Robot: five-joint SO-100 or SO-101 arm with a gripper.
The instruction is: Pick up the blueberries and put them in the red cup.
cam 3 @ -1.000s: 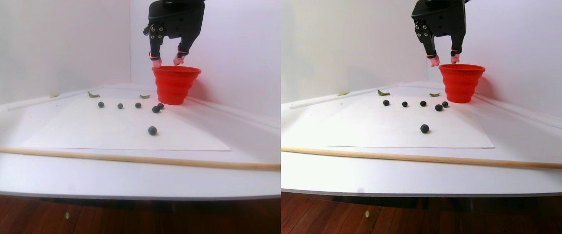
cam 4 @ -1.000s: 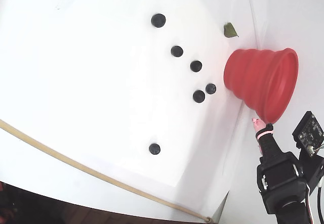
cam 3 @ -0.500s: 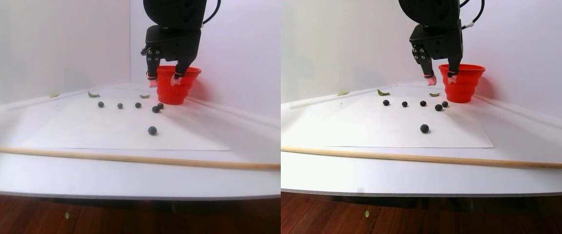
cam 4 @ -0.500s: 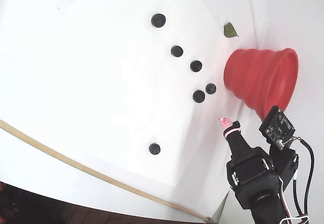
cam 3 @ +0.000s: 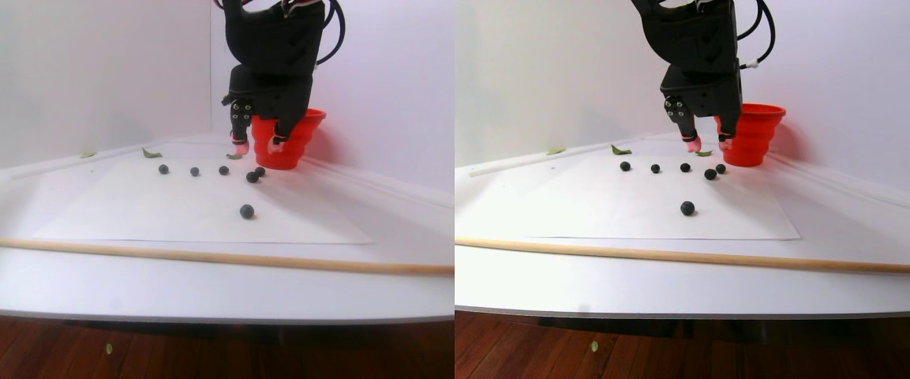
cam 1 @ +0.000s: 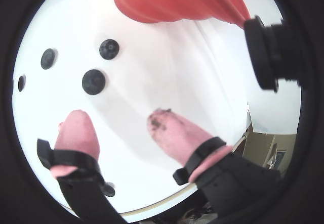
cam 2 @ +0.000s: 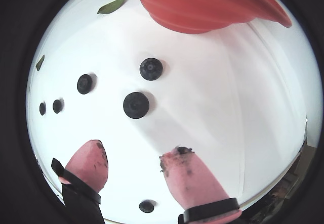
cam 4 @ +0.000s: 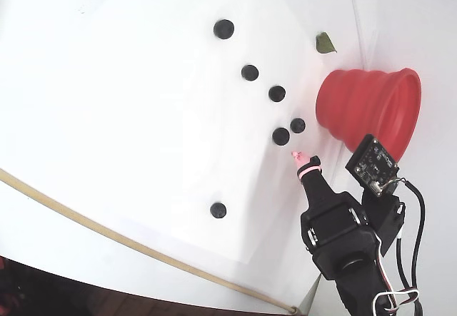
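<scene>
The red cup stands upright just beyond the gripper, its inside partly visible from above. No writing can be read anywhere. The pink fingertips are spread apart, nothing between them. Two blueberries lie just ahead of the tips, more off to the left in a wrist view. A green leaf lies beside the cup; a wooden stick is far off.

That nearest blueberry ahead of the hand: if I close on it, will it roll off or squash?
The blueberry is a small round ball on smooth white paper, so an off-centre touch would probably send it rolling. Dark smears on the fingertips suggest the berries are soft and bruise under pressure. The hand is open and empty, so a centred, gentle close looks safest.
</scene>
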